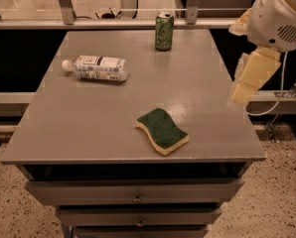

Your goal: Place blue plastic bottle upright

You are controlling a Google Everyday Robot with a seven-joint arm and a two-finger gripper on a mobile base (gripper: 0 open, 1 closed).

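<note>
The blue plastic bottle [97,67] lies on its side at the table's back left. It is clear, with a white-and-bluish label, and its white cap points left. My gripper [251,78] hangs at the end of the white and cream arm over the table's right edge, far from the bottle and touching nothing.
A green drink can [164,31] stands upright at the back centre. A green and yellow sponge [162,130] lies front centre-right. The grey table [88,128] sits on drawers, with a rail and glass behind it. Speckled floor lies to the right.
</note>
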